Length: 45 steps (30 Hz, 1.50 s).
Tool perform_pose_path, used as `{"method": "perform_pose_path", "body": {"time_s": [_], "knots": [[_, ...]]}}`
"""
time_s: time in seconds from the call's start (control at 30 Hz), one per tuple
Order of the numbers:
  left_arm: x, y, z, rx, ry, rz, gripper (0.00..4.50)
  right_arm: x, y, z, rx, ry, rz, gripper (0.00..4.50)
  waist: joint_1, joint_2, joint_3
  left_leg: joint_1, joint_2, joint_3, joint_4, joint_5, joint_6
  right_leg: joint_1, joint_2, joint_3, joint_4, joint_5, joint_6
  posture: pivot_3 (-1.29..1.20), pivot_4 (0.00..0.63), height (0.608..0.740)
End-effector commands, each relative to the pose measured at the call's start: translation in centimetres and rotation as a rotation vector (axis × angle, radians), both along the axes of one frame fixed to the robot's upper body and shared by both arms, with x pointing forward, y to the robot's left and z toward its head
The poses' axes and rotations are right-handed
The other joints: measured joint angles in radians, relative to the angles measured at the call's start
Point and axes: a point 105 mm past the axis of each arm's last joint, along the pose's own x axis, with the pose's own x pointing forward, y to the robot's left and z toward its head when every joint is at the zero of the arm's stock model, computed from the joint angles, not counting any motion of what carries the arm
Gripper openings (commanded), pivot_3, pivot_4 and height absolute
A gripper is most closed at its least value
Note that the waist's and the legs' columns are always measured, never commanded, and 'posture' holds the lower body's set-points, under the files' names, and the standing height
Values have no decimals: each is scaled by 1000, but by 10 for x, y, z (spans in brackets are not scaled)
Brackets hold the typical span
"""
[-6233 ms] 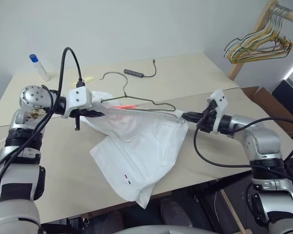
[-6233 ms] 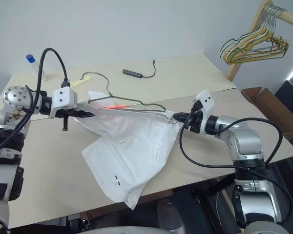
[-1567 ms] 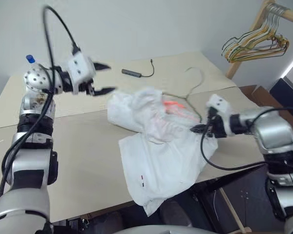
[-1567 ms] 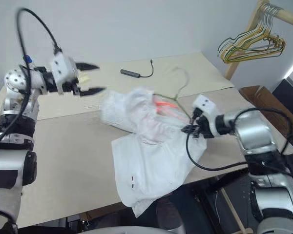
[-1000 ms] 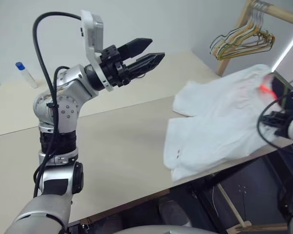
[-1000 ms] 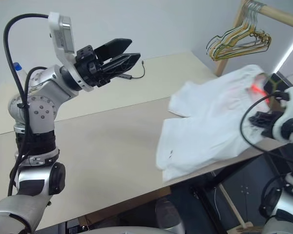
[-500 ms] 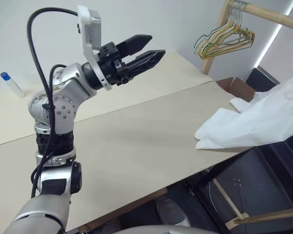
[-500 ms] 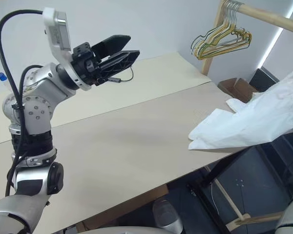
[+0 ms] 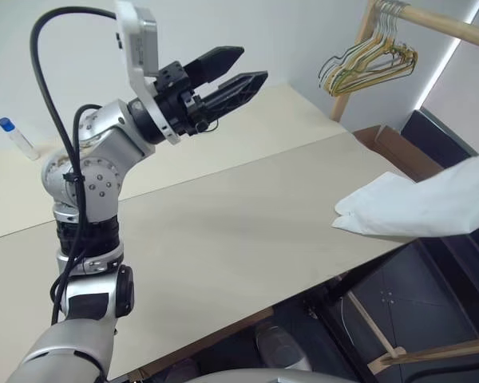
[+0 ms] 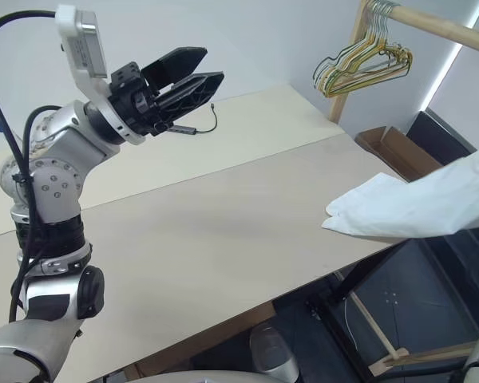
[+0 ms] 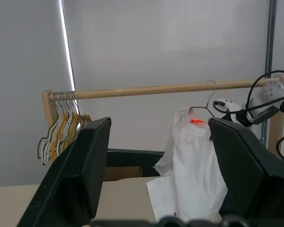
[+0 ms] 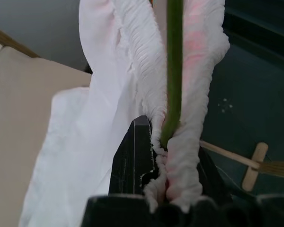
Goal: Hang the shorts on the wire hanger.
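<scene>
- The right gripper (image 12: 163, 182) is pinched on the gathered waistband of the shorts (image 12: 109, 118) together with the hanger (image 12: 174, 71), whose green wire runs straight up out of the pinch
- The shorts (image 9: 431, 209) hang off the table's right edge; only the lower end drags on the table (image 9: 223, 239) near the right front corner, the rest is lifted out over the side
- In the left wrist view the shorts (image 11: 194, 175) hang lengthwise, waistband up and legs down, under the hanger (image 11: 206, 101), with its hook up over the wooden rail (image 11: 156, 89)
- My guess is the coming move is for the right gripper to open and let go, so what counts is that the hook lies over the bar, well apart from the bunch of hangers (image 11: 61, 127) at its far end
- The right arm is the one at the rail; the left gripper (image 9: 235, 70) is spread wide, holds nothing, and is raised above the table's back half, pointing toward the rail
</scene>
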Motion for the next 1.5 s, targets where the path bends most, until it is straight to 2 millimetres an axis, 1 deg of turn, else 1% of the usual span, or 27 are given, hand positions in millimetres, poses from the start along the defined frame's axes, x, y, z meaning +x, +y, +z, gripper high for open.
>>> {"method": "perform_pose_path", "body": {"time_s": [0.03,0.1,0.13,0.2,0.33,0.43,0.47,0.53,0.6,0.73,0.8,0.83,0.87,0.93,0.97,1.0,1.03,1.07,1.1,1.17,1.2,1.23,1.27,1.33,1.37,1.4,1.5], "knots": [[-8,2,10,-13,-57,-3,3557,1,-5,2,-19,-40,-22,51,0,-1,1,1,0,0,0,0,0,1,0,0,-1,0,0,-299,0,740],[-8,2,10,-12,-58,-4,3616,2,-5,5,-33,-44,-13,772,1,-2,1,3,0,0,0,0,0,4,0,0,-2,0,1,-299,0,740],[-8,2,10,-10,-59,-4,3616,4,-4,7,-47,-48,-7,982,0,-2,2,5,0,0,-2,0,0,7,0,0,-4,0,1,-297,0,740],[-8,2,10,-9,-62,-2,3616,5,-5,11,-80,-53,-2,1622,-2,-3,2,12,0,0,-6,0,0,15,0,0,-11,1,2,-297,0,740],[-8,2,11,-6,-67,1,3616,7,-12,24,-246,-44,-21,2965,-6,-3,2,13,0,1,-6,-1,-1,16,0,2,-13,2,4,-295,0,740],[-8,2,11,-1,-72,6,3616,10,-9,35,-375,-68,-14,3966,-8,-3,2,13,0,2,-6,-1,-1,15,0,3,-13,2,5,-294,0,740],[-7,3,12,0,-72,7,3616,10,-8,38,-421,-76,-22,4372,-9,-3,2,13,0,2,-6,-1,-1,15,0,4,-13,2,5,-294,0,740],[-7,3,12,3,-74,10,3616,10,-7,49,-593,-109,-73,4445,-11,-3,2,13,0,3,-6,-1,-1,15,0,4,-13,3,6,-294,0,740],[-7,4,12,8,-77,10,3616,8,1,64,-769,-203,-152,4445,-11,-3,2,13,1,3,-6,0,-1,15,0,5,-12,3,7,-295,0,740],[-6,4,12,9,-82,10,3616,0,21,80,-935,-353,-234,4445,-12,-3,2,13,1,3,-6,-1,-1,14,0,8,-12,3,8,-296,0,740],[-4,5,11,11,-92,25,3616,-8,41,99,-1134,-487,-282,4445,-9,-3,1,12,0,3,-6,-1,-1,14,0,8,-12,3,8,-293,0,740],[-3,6,10,10,-98,45,3616,-13,54,110,-1205,-580,-302,4445,-9,-3,2,12,0,3,-6,-1,-1,14,0,8,-12,3,8,-293,0,740],[-2,7,9,9,-103,58,3616,-17,62,117,-1245,-643,-317,4445,-8,-3,2,12,1,3,-6,-1,-1,13,0,8,-12,3,8,-293,0,740],[1,14,5,2,-125,113,3616,-18,83,135,-1283,-776,-263,4445,-10,-3,2,12,0,2,-6,-1,-1,13,0,9,-12,3,8,-279,0,740],[2,21,-1,24,-118,147,3616,-14,101,149,-1291,-872,-189,4445,-14,-3,2,13,0,2,-6,-1,-1,13,0,11,-12,4,9,-278,0,740],[3,28,-8,48,-110,178,3616,-10,120,161,-1277,-964,-94,4445,-22,-2,1,13,1,2,-6,-1,-1,13,0,11,-12,4,9,-278,0,740],[4,33,-14,70,-99,196,3616,-6,136,168,-1251,-1032,-1,4445,-28,-2,1,14,1,2,-6,-1,-1,13,0,13,-12,4,9,-278,0,740],[2,40,-22,100,-83,213,3616,1,158,173,-1217,-1102,140,4445,-31,-2,1,16,1,2,-7,-1,-1,14,0,14,-11,4,9,-247,0,740],[1,45,-28,124,-76,227,3616,7,175,173,-1182,-1142,264,4445,-36,-3,2,16,1,2,-7,-1,-1,14,1,13,-11,5,9,-233,0,740],[-3,56,-43,181,-56,262,3616,22,213,162,-1092,-1173,563,4445,-34,-6,2,17,3,0,-7,-1,-1,15,2,12,-11,5,8,-211,0,740],[-5,59,-47,199,-52,271,3616,26,223,157,-1075,-1171,645,4445,-32,-8,2,17,4,0,-7,-1,-1,15,3,12,-11,5,8,-201,0,740],[-9,64,-55,232,-39,285,3616,36,245,141,-1009,-1144,842,4445,-22,-10,2,17,4,0,-7,-1,-1,15,3,11,-12,5,8,-184,0,740],[-14,68,-63,266,-31,299,3616,44,261,124,-966,-1093,1003,4445,-15,-12,2,16,4,-1,-7,-1,-1,15,3,11,-12,6,8,-165,0,740],[-21,74,-76,330,-23,324,3616,56,284,92,-904,-982,1238,4445,8,-13,3,15,4,-1,-7,-1,-1,14,2,11,-13,6,7,-122,0,740],[-25,77,-83,365,-23,342,3616,62,292,77,-875,-944,1320,4445,24,-14,3,15,3,-1,-7,-1,0,12,1,11,-13,6,6,-101,0,740],[-28,80,-89,397,-15,360,3616,66,300,65,-804,-907,1405,4445,42,-14,4,15,3,-1,-7,-1,0,10,1,11,-13,8,4,-69,0,740],[-40,87,-107,478,1,391,3616,71,318,39,-691,-843,1599,4445,107,-14,5,11,3,-1,-7,-1,0,1,1,11,-12,10,0,-15,0,740]]}}
